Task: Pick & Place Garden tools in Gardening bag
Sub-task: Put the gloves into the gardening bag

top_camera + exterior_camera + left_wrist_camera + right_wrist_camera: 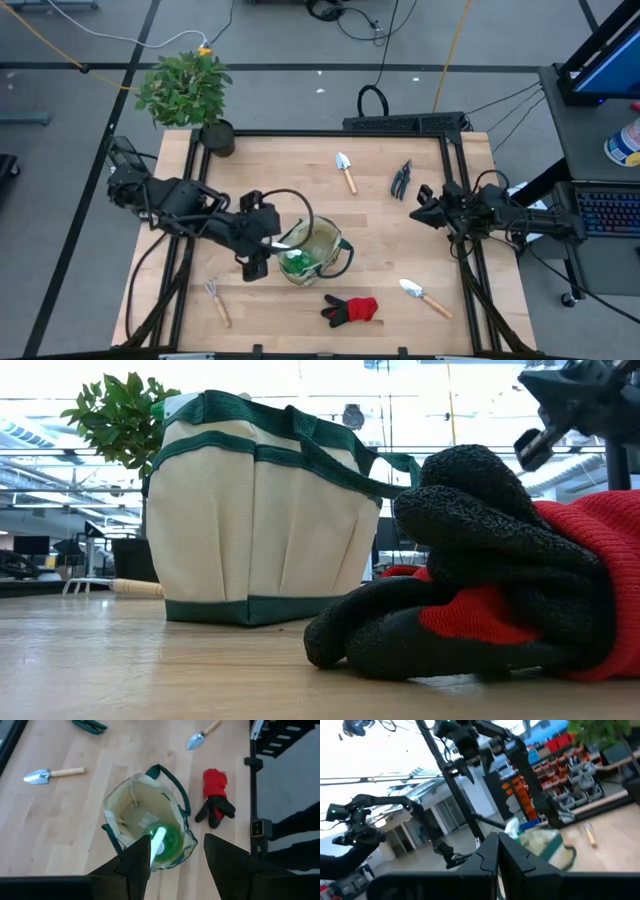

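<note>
The left tool [175, 852] hangs spread and empty over the gardening bag [325, 240], whose open mouth holds the spray bottle [162, 842] upright, while the right tool [422, 208] waits pinched shut by the desk's [380, 220] edge.

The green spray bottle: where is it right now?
In the high view, the green spray bottle sits inside the gardening bag near the table's front middle, just below the left tool, with the gloves lying nearby.

Both arms are matte black, built of chunky jointed segments with rounded motor housings. Black cables loop in arcs off the left arm [180, 205] and trail from the right arm [500, 215]. The left gripper [176, 860] has two dark, wedge-shaped fingers [135, 862] with flat, angular faces and blunt tips.
</note>
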Motion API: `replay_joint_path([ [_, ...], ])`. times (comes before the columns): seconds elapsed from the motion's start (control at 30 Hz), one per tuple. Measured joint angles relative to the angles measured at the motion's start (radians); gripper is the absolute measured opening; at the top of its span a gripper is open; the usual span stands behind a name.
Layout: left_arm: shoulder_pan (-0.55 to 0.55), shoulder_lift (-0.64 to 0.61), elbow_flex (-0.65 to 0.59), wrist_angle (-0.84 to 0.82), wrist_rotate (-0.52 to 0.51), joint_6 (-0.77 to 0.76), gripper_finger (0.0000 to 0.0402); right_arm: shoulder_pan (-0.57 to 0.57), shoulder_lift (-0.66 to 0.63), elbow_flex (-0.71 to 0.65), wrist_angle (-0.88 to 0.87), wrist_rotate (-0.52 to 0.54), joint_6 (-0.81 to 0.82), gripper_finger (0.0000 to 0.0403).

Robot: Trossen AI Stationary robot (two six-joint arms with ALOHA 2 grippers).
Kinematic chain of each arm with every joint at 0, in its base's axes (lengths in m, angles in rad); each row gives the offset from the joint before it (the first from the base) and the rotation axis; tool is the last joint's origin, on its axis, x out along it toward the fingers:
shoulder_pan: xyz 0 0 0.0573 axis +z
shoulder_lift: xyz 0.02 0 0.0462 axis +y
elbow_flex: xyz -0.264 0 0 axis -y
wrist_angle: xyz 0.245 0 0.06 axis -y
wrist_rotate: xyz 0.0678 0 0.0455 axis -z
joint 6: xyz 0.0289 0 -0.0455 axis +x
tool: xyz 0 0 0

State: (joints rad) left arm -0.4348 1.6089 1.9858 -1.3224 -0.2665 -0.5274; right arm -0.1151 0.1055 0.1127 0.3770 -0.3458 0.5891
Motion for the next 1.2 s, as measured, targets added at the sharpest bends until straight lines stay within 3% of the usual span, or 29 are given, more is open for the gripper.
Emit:
replay_joint_path([
  [0.17, 0.007, -0.003, -0.047, 0.086, 0.004, 0.056, 0.0189, 0.047, 0.104, 0.070, 0.002, -0.011, -0.039, 0.0000],
  [0.33, 0.038, -0.062, -0.229, 0.240, 0.107, 0.108, 0.0189, 0.128, 0.256, 0.155, 0.010, 0.006, -0.125, 0.0000],
  [0.53, 0.061, -0.251, -0.543, 0.495, 0.135, 0.134, 0.0189, 0.213, 0.445, 0.268, 0.004, 0.058, -0.202, 0.0000],
  [0.73, 0.061, -0.459, -0.814, 0.636, 0.137, 0.133, 0.0189, 0.306, 0.598, 0.418, -0.089, 0.130, -0.269, 0.0000],
  [1.2, 0.060, -0.858, -1.224, 0.833, 0.165, 0.182, 0.0189, 0.509, 0.901, 0.778, -0.484, 0.246, -0.314, 0.0000],
])
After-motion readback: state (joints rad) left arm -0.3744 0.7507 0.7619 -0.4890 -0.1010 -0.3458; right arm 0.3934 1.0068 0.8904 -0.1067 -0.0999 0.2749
